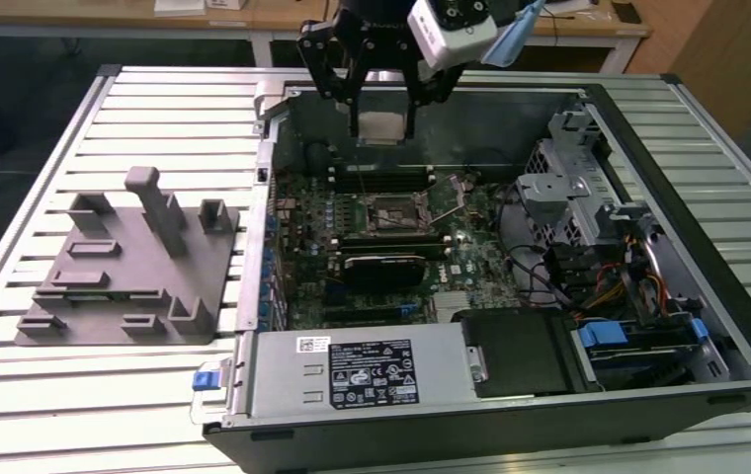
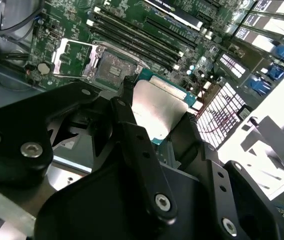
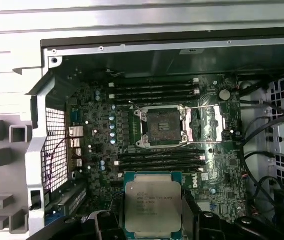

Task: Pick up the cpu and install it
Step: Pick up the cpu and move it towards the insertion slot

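The exterior view stands off my arm, high up and well back. It looks down at a slant over the slatted surface (image 1: 165,109) and into the whole open computer case (image 1: 481,434), with the CPU socket (image 1: 395,209) near mid-frame. The first wrist view rides on me and faces almost straight down on the CPU socket (image 3: 162,126). The second wrist view sits tight behind my claw (image 2: 157,110), looking slantwise past its fingers (image 2: 142,150) to the CPU socket (image 2: 113,70). All three share the CPU socket, the memory slots (image 1: 378,178) beside it, and the cpu (image 1: 379,126) clamped in my claw.
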Robot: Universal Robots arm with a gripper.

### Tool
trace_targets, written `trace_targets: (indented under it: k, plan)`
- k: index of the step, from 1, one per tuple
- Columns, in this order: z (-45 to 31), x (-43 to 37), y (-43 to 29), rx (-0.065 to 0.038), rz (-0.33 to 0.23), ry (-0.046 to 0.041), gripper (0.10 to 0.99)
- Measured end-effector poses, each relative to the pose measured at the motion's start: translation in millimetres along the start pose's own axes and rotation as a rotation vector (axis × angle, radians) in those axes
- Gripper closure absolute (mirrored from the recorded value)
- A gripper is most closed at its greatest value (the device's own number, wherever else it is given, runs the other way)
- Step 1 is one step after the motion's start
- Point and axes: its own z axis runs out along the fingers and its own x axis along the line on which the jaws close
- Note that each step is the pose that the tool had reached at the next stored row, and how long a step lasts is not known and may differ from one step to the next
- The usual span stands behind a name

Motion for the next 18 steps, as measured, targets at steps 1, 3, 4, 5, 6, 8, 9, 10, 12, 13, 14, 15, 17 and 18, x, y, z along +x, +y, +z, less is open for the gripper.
trace_targets:
  k: [1, 3, 4, 5, 6, 8, 9, 10, 12, 13, 14, 15, 17, 18]
  plan:
    - [1.9, -0.2, -0.1, 0.0, 0.0, 0.0002, 0.545]
    - [5.6, -0.5, -0.2, 0.001, 0.0, 0.0007, 0.545]
    - [7.3, -0.7, -0.3, 0.001, 0.0, 0.0009, 0.545]
    - [9.1, -0.8, -0.3, 0.001, 0.0, 0.001, 0.545]
    - [10.9, -0.9, -0.4, 0.001, 0.0, 0.0011, 0.545]
    - [14.6, -1.2, -0.5, 0.002, 0.0, 0.0012, 0.545]
    - [16.4, -1.4, -0.6, 0.002, 0.0, 0.0012, 0.545]
    - [18.3, -1.7, -0.7, 0.003, 0.0, 0.0014, 0.545]
    - [21.9, -2.0, -0.8, 0.004, 0.0, 0.0017, 0.545]
    - [23.7, -2.2, -0.8, 0.004, 0.0, 0.0018, 0.545]
    - [25.5, -2.4, -0.9, 0.005, 0.0, 0.0019, 0.545]
    - [27.3, -2.6, -0.9, 0.006, 0.0, 0.002, 0.545]
    - [30.8, -2.9, -1.1, 0.008, 0.0, 0.0022, 0.545]
    - [32.6, -3.1, -1.1, 0.009, 0.0, 0.0023, 0.545]
